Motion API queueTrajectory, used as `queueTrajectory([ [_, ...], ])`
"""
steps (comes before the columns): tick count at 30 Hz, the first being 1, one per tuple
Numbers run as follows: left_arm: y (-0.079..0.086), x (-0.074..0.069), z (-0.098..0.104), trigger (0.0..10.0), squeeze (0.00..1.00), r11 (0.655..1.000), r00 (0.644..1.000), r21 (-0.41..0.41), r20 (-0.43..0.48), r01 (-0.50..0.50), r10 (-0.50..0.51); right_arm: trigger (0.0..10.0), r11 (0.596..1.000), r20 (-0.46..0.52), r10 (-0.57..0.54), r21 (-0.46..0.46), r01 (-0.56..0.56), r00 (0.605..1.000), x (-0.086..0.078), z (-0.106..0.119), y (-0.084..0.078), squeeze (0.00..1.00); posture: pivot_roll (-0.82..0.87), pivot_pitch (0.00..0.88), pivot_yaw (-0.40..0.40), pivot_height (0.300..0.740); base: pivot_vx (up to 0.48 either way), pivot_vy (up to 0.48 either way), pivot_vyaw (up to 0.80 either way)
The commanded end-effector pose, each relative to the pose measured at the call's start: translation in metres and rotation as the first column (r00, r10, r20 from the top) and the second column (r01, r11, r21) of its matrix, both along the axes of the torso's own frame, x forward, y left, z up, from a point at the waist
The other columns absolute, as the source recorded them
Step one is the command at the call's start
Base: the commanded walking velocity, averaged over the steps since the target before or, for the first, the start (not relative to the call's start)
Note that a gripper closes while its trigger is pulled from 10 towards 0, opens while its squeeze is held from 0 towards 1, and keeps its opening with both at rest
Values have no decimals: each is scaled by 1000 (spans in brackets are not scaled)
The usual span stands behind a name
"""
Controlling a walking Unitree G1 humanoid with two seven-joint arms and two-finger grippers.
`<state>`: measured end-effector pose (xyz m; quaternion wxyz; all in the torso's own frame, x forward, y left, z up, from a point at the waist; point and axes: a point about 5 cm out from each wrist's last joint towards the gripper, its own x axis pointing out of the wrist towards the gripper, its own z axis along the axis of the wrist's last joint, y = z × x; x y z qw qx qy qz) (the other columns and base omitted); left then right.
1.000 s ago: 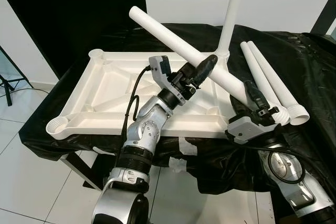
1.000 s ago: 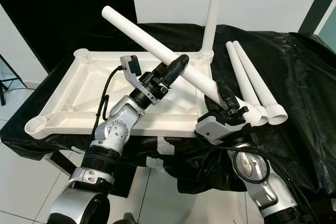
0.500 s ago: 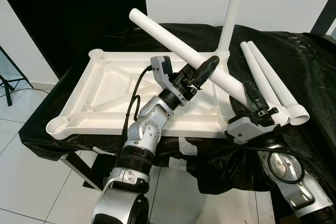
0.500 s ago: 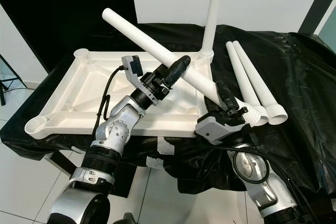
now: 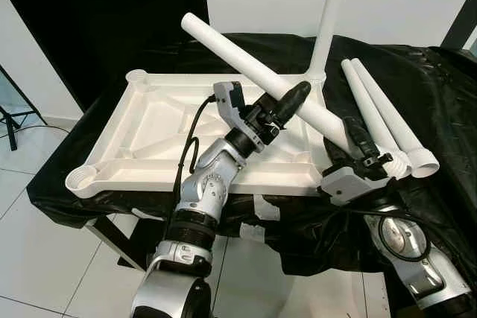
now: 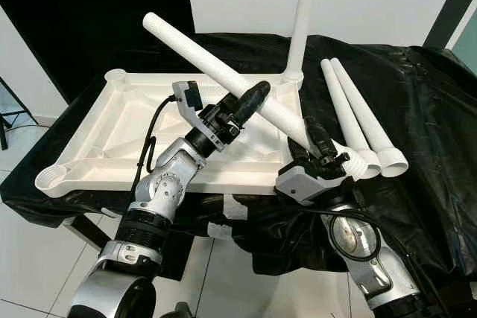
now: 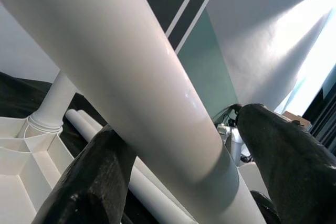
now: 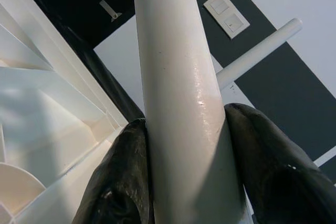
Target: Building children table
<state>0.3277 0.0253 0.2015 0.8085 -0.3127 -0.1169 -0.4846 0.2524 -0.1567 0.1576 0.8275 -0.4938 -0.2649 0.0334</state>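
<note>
The white tabletop [image 5: 186, 135] lies upside down on a worktop [image 5: 417, 87] draped in black cloth, its ribbed underside facing up and a round socket at each corner. One leg is already in place: the fitted leg [image 5: 329, 13] stands upright in the far right corner socket. That is the only corner finished, as far as the pictures show.

A second leg, the held leg [image 5: 253, 68], is in hand between both arms. It slants from its plain end up at the far left, over the tabletop, down to its ribbed end at the near right. The left end effector [image 5: 287, 102] has its two black fingers loosely open around the leg's middle; the left wrist view shows a finger on each side of the tube. The right end effector [image 5: 358, 139] pinches the same leg close to its lower, threaded end, its fingers hugging the tube in the right wrist view. That lower end hovers just beside the near right socket [image 5: 302, 158] but is not yet seated there.

Two spare legs [image 5: 387, 121] lie side by side on the cloth to the right of the tabletop, untouched. The near left socket [image 5: 80, 179] and far left socket [image 5: 136, 77] stand empty.

So roughly a quarter of the assembly looks done: the held leg must be stood up and fixed into its socket, then the two spares fitted.
</note>
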Motion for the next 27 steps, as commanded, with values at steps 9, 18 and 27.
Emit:
queueTrajectory([
  [9,-1,-1,1,10000,0,1000,1000,-1,19,12,-12,10000,1000,0,-2,13,2,1000,2,0,1,0,115,0,41,740,0,0,0],
  [18,-3,-2,2,10000,0,999,999,19,26,29,-29,10000,999,-15,0,36,1,1000,-1,-6,6,0,133,0,44,740,0,0,0],
  [27,-3,-7,-3,10000,0,999,1000,28,20,23,-24,10000,1000,-26,5,22,-5,1000,-2,-6,0,0,147,0,24,740,0,0,0],
])
